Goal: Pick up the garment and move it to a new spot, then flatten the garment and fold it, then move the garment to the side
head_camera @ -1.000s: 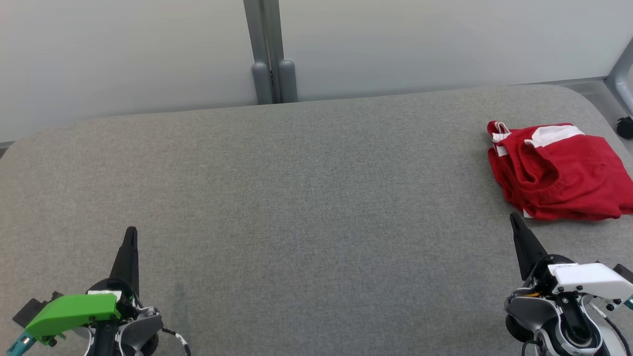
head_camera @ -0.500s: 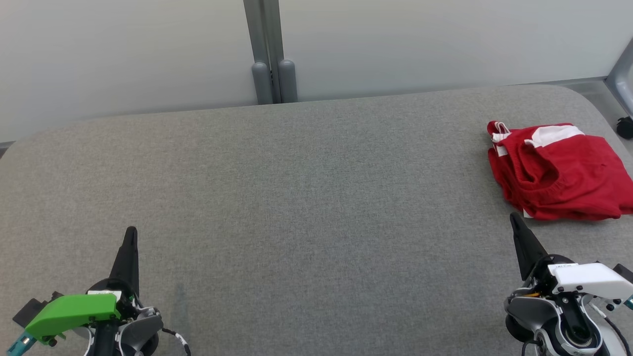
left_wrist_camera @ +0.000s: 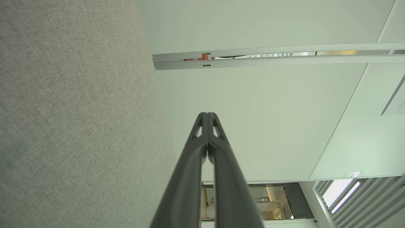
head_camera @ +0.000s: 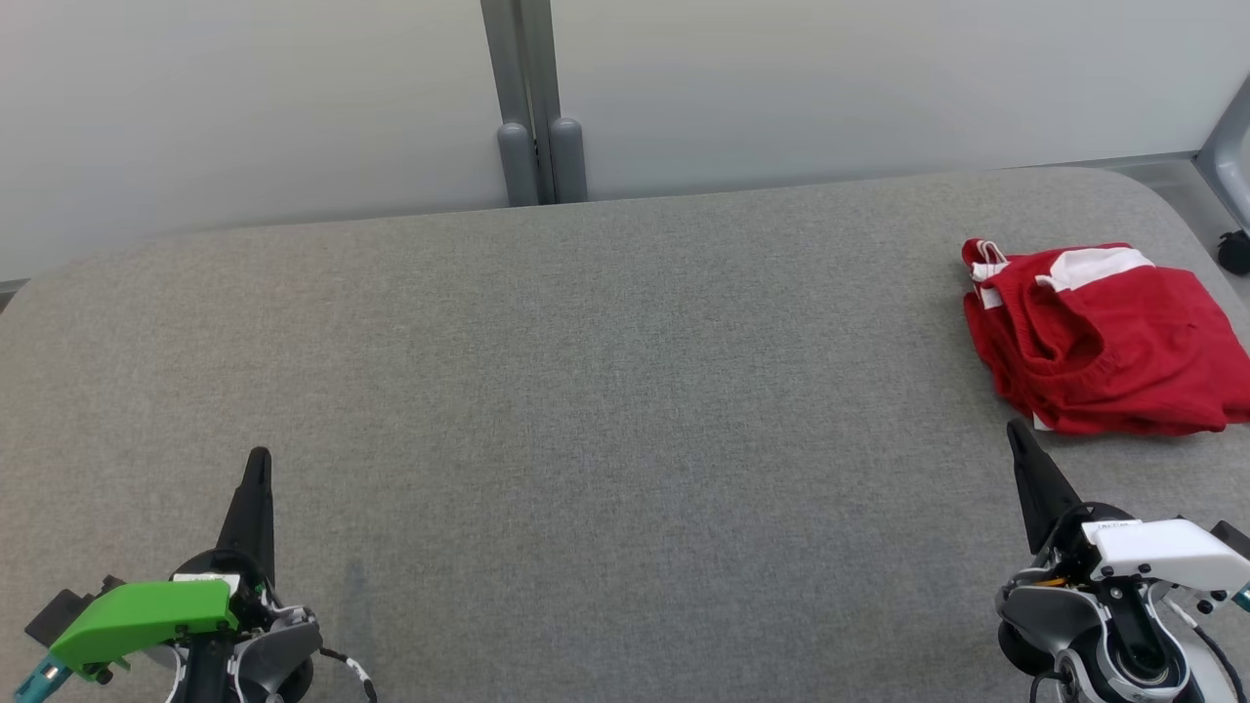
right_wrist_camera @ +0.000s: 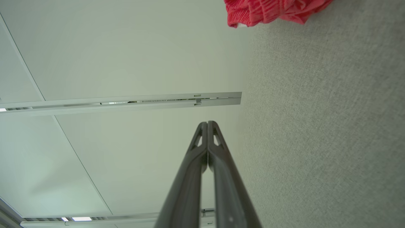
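The red garment (head_camera: 1104, 342) is seen just beyond the right pincer (head_camera: 1016, 430), untouched. The left pincer (head_camera: 259, 457) and the right are pinched closed, empty.

Matt, coarse-woven grey cloth covered the table (head_camera: 625, 391). The garment (head_camera: 1113, 342) was soft, creased red fabric. The left tool (head_camera: 258, 457) and right tool (head_camera: 1015, 430) showed smooth, matt dark plastic.

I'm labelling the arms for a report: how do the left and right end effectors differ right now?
The left end effector carries a green cover; the right end effector carries a white cover. The right end effector's tip sits just short of the red garment; the left one is far across the grey table from it. Both are shut and empty.
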You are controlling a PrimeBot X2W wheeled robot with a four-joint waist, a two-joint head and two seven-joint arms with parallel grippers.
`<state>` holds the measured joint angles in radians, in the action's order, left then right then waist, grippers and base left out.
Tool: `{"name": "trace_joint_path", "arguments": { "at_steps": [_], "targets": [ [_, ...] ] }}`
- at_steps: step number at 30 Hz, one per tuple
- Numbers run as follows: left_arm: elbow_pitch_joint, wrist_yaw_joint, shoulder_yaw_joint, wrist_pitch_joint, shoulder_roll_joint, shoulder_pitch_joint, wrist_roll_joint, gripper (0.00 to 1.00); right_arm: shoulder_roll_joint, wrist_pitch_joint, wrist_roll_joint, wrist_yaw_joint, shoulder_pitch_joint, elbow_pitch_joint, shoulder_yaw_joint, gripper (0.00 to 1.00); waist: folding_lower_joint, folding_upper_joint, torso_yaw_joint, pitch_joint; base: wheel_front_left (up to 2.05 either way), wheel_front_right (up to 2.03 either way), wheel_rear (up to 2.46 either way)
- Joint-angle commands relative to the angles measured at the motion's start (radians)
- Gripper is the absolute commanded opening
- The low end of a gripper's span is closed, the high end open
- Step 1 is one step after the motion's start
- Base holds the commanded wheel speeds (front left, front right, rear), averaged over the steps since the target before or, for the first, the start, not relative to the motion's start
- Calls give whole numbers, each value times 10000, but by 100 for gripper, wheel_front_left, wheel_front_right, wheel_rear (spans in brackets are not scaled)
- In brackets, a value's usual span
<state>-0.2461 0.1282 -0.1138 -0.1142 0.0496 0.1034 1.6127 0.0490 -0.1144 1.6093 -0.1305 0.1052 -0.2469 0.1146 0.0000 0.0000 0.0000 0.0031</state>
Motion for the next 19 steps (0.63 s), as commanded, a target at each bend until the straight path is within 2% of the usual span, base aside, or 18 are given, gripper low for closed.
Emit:
{"name": "trace_joint_path", "arguments": {
  "at_steps": [1,19],
  "targets": [
    [21,50,-24,-34,7,108,5,0,9,-29,68,-4,57,51,15,0,0,0,0,0,0,0,0],
    [20,50,-25,-33,8,108,6,0,9,-29,69,-4,57,51,14,0,0,0,0,0,0,0,0]
  ]
}}
